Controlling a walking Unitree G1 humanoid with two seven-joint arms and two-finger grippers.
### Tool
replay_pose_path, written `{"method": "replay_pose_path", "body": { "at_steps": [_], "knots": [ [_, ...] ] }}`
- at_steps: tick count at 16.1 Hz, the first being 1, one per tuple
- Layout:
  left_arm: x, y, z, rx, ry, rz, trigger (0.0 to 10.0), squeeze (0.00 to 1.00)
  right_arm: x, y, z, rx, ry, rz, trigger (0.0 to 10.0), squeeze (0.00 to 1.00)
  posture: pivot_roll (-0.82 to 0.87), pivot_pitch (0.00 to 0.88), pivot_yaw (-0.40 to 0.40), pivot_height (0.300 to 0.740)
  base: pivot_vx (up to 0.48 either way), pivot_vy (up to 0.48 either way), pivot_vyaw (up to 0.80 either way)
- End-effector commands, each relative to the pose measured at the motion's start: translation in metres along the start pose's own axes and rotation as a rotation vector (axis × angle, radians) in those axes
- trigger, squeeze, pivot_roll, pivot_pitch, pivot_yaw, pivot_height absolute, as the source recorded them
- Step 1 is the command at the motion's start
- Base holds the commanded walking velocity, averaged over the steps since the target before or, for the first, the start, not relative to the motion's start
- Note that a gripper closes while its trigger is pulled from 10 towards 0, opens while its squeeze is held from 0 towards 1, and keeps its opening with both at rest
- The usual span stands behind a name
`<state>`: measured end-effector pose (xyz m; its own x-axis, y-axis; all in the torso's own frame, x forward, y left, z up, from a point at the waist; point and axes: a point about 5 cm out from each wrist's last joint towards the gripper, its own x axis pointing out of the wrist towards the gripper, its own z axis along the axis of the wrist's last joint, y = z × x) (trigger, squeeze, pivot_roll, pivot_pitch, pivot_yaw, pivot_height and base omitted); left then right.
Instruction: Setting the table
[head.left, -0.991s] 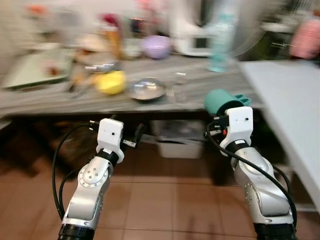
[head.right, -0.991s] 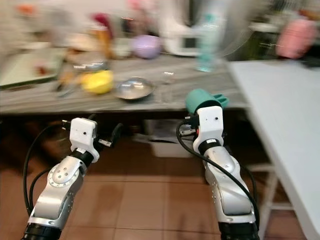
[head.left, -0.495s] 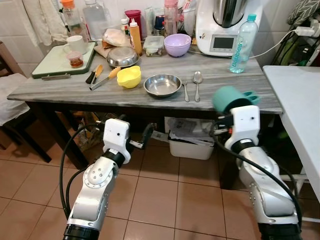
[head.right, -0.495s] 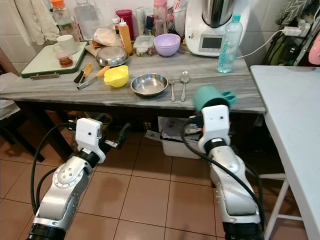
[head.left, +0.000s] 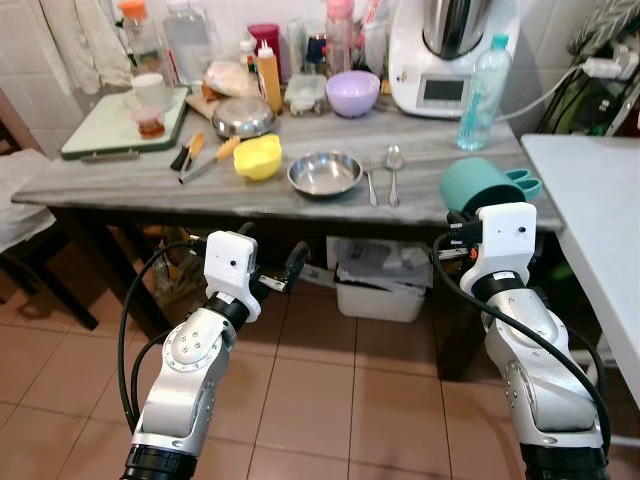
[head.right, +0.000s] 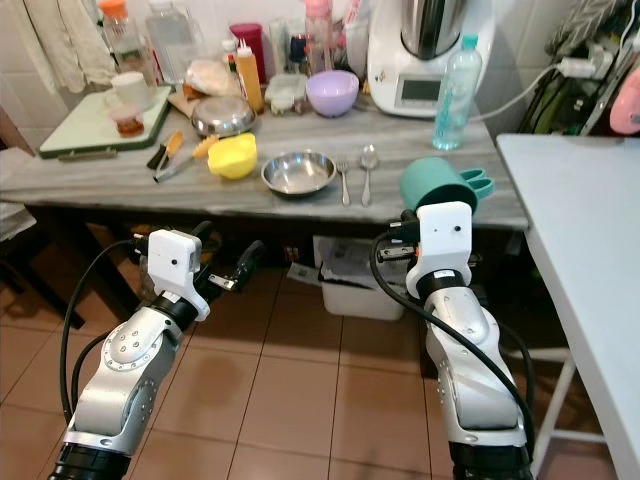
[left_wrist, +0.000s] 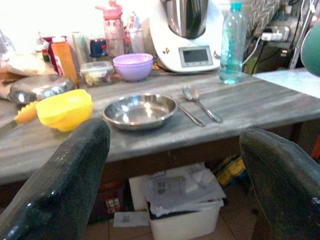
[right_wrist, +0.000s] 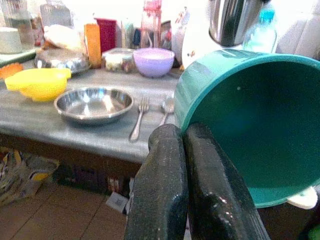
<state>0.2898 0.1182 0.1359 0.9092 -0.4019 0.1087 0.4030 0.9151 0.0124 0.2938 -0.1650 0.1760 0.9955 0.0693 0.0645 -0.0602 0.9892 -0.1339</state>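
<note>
The teal cup (right_wrist: 250, 130) is cut off by the frame's edge.

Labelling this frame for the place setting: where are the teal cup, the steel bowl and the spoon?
teal cup (head.left: 478, 186), left eye view, outer wall.
steel bowl (head.left: 325, 173), left eye view, inside bottom.
spoon (head.left: 394, 157), left eye view, its bowl end.

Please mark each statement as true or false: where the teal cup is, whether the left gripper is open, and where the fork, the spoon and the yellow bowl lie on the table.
1. The right gripper holds the teal cup. True.
2. The left gripper is shut on a spoon. False: its fingers stand wide apart, holding nothing.
3. The fork and the spoon lie beside the steel bowl. True.
4. The yellow bowl sits inside the steel bowl. False: it rests on the table beside it.
5. The water bottle lies on its side. False: it stands upright.
</note>
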Motion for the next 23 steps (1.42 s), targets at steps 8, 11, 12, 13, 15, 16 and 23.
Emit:
{"method": "replay_pose_path", "body": {
  "at_steps": [8, 11, 12, 13, 15, 16, 23],
  "knots": [
    [0.0031, 0.0013, 0.0052, 0.008, -0.019, -0.016, 10.0, 0.0, -0.0002, 0.0047, 0.0152, -0.032, -0.078, 0.023, 10.0, 0.0, -0.09, 0.0, 0.058, 0.74, 0.411, 0.0, 0.0],
    [0.0034, 0.001, 0.0052, 0.007, -0.019, -0.018, 10.0, 0.0, -0.0002, 0.0051, 0.0158, -0.033, -0.08, 0.025, 10.0, 0.0, -0.09, 0.0, 0.058, 0.74, 0.42, 0.0, 0.0],
    [0.0034, 0.001, 0.0052, 0.007, -0.019, -0.018, 10.0, 0.0, -0.0002, 0.0051, 0.0158, -0.033, -0.08, 0.025, 10.0, 0.0, -0.09, 0.0, 0.058, 0.74, 0.42, 0.0, 0.0],
    [0.0034, 0.001, 0.0052, 0.007, -0.019, -0.018, 10.0, 0.0, -0.0002, 0.0051, 0.0158, -0.033, -0.08, 0.025, 10.0, 0.0, -0.09, 0.0, 0.058, 0.74, 0.42, 0.0, 0.0],
    [0.0034, 0.001, 0.0052, 0.007, -0.019, -0.018, 10.0, 0.0, -0.0002, 0.0051, 0.0158, -0.033, -0.08, 0.025, 10.0, 0.0, -0.09, 0.0, 0.058, 0.74, 0.42, 0.0, 0.0],
    [0.0034, 0.001, 0.0052, 0.007, -0.019, -0.018, 10.0, 0.0, -0.0002, 0.0051, 0.0158, -0.033, -0.08, 0.025, 10.0, 0.0, -0.09, 0.0, 0.058, 0.74, 0.42, 0.0, 0.0],
    [0.0034, 0.001, 0.0052, 0.007, -0.019, -0.018, 10.0, 0.0, -0.0002, 0.0051, 0.0158, -0.033, -0.08, 0.025, 10.0, 0.0, -0.09, 0.0, 0.058, 0.74, 0.42, 0.0, 0.0]
  ]
}}
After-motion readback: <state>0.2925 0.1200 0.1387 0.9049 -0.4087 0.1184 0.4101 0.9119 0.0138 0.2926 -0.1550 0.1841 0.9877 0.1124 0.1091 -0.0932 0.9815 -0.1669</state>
